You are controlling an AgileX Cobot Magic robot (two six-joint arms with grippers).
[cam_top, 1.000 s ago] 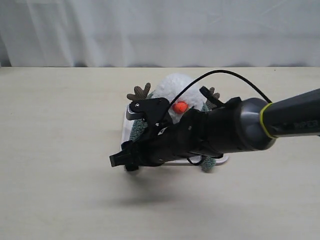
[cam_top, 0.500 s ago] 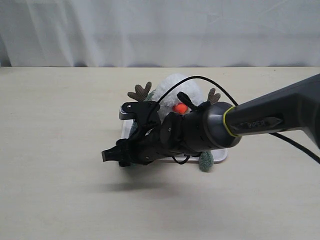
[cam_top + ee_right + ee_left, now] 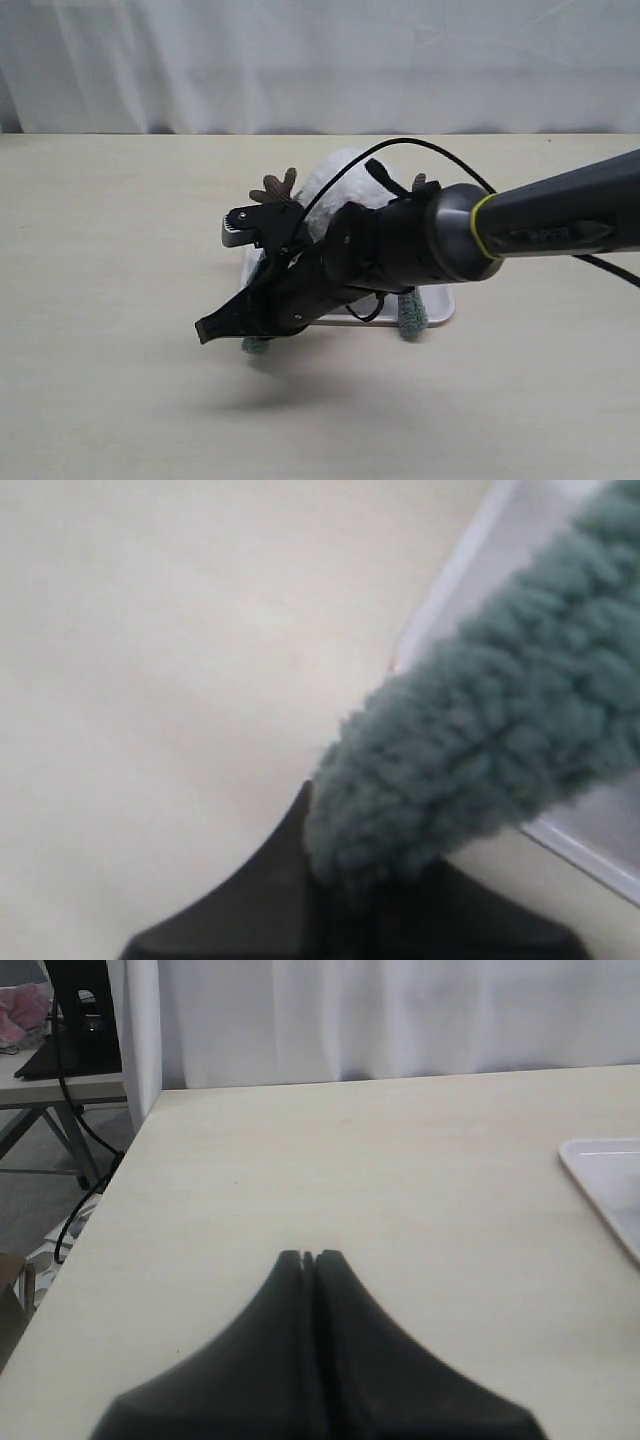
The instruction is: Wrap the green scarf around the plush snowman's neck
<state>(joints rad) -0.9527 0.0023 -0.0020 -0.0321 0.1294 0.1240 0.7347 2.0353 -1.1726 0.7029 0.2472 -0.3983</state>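
Observation:
The plush snowman [image 3: 335,175] stands on a white tray [image 3: 437,300], its fluffy head and one brown twig arm [image 3: 278,187] showing above my right arm. Nose and neck are hidden behind that arm. My right gripper [image 3: 225,322] reaches across to the tray's left front corner. It is shut on the green scarf [image 3: 480,710], which runs fuzzy and grey-green from the right gripper [image 3: 345,825] over the tray edge [image 3: 450,575]. One scarf end [image 3: 256,345] hangs under the gripper, the other scarf end [image 3: 410,313] lies at the tray's front. My left gripper [image 3: 310,1257] is shut and holds nothing.
The pale wooden table [image 3: 120,260] spreads on all sides, with a white curtain [image 3: 300,60] behind it. The left wrist view shows the table's edge [image 3: 130,1150], a tray corner [image 3: 605,1175], and a stand with cables [image 3: 75,1020] beyond the table.
My right gripper has moved slightly left and toward the front of the table, and shut on the scarf end. The arm now covers the snowman's orange nose.

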